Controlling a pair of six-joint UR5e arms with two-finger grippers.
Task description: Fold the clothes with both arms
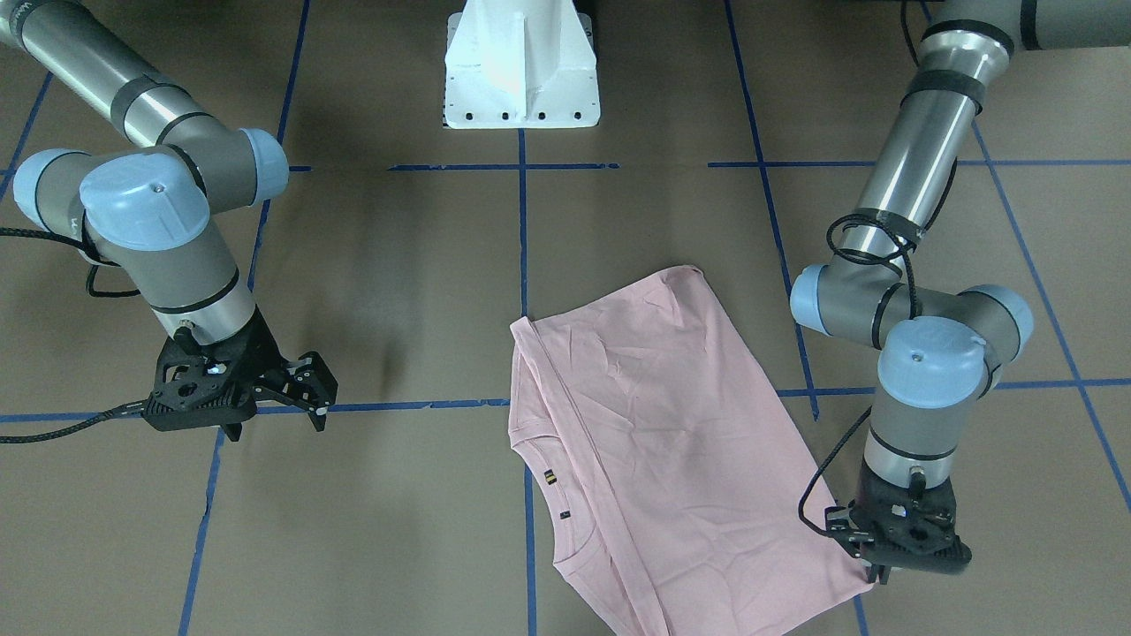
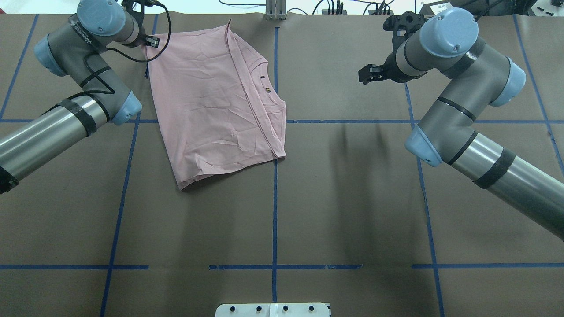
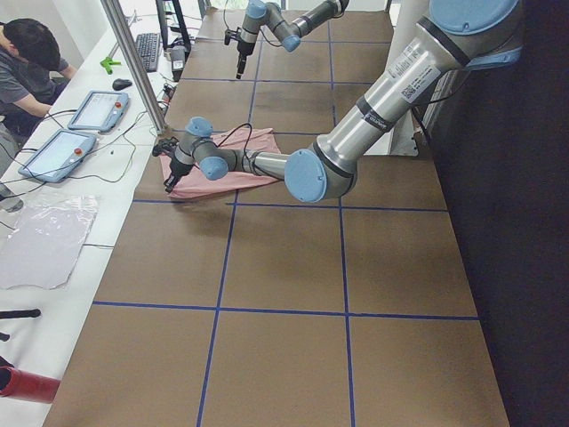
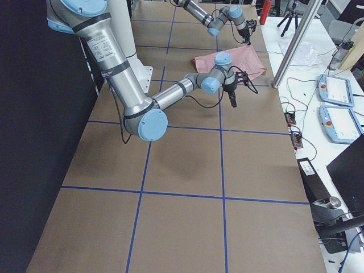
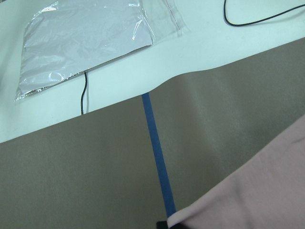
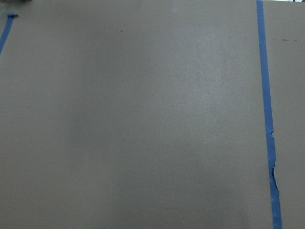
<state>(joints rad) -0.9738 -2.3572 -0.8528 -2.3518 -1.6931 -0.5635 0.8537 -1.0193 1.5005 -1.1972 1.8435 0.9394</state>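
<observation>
Status on T-shirt (image 1: pixel 654 424) fold: about halfway, at a guess.
Lying lower centre of front view, doubled over once, plain back up, ribbed collar (image 1: pixel 553 530) peeking at left edge; needs a crosswise fold yet, probably. Thin soft pink knit, lightly creased, on matte brown table (image 1: pixel 398 265) paper. Can't tell pinch or no pinch for left gripper (image 1: pixel 879 574) at lower-right corner. Seeing right gripper (image 1: pixel 309 393) parked mid-left, fingers parted, empty.

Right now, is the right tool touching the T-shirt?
No, the right tool hangs above the brown table, well apart from the pink T-shirt.
</observation>
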